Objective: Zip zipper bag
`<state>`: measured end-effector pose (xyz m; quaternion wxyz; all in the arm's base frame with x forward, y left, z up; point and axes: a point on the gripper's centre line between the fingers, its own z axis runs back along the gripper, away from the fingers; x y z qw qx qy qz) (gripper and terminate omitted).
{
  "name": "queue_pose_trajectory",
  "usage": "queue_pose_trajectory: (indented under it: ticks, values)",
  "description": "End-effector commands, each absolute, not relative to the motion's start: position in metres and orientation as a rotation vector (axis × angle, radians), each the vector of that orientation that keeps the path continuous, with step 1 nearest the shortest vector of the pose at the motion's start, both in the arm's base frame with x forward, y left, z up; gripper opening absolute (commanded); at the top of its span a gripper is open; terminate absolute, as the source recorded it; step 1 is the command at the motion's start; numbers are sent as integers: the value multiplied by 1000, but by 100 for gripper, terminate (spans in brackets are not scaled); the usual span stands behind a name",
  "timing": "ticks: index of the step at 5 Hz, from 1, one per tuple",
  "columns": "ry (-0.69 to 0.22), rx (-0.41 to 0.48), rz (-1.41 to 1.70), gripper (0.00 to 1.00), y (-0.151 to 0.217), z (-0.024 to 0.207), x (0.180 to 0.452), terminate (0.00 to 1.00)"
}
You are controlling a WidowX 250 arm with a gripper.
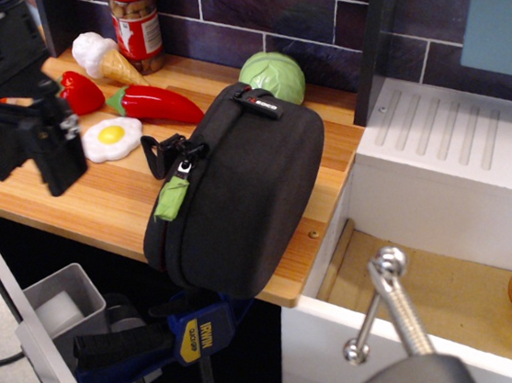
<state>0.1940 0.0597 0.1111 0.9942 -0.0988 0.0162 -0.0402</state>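
Black zipper bag (237, 189) at the tabletop (114, 203) near edge, green-taped pull (172, 199) facing left, blurred claw (30, 152) at far left, empty, opening unclear

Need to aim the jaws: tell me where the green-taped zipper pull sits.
The green-taped pull hangs on the zipper bag's left edge, below the black strap clip.

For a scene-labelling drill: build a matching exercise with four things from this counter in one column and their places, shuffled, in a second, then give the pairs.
Things:
1. fried egg toy
2. green cabbage
3. blue clamp
4. zipper bag

Places:
A. below the counter edge
B. standing on edge at the counter's front, overhanging it
C. by the tiled wall, behind the bag
D. flat on the wood, left of the bag

Pairs: 1-D, 2-C, 3-A, 4-B
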Motion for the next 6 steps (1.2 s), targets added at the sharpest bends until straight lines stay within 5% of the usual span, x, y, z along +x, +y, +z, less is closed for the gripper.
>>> queue_pose_trajectory:
  ticks: [1, 5, 6]
  values:
    - [28, -250, -22, 100, 13, 124, 190, 0]
    - [-18, -206, -20, 100, -9, 105, 211, 0]
    - [-13, -207, -15, 0, -10, 102, 210, 0]
